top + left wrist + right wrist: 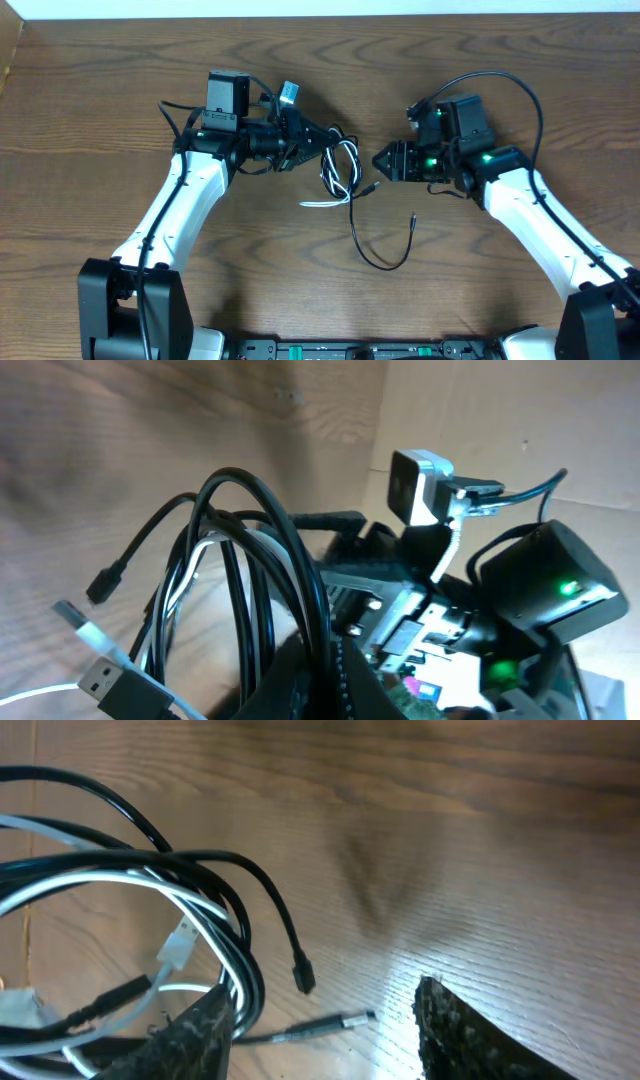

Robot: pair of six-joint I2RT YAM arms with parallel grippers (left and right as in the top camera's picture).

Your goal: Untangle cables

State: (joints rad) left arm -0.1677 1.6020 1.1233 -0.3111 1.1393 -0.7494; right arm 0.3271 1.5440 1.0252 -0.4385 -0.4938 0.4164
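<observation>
The white cable (322,204) and black cable (380,262) are looped together in a bundle at the table's middle. My left gripper (325,140) is shut on the bundle's loops and holds them raised; in the left wrist view the black loops (290,540) and white strand (200,555) rise from the jaws (330,660). The black cable's tail curves toward the front and ends in a small plug (413,218). My right gripper (382,160) is open just right of the bundle. In the right wrist view a metal-tipped plug (345,1019) lies between its spread fingers (320,995), beside the black (230,860) and white (120,880) loops.
The wooden table (480,290) runs to a pale wall at the back. Thicker black wires (500,80) run along both arms, one arching over the right wrist. A black USB plug (110,690) and a white plug (85,625) hang near the left jaws.
</observation>
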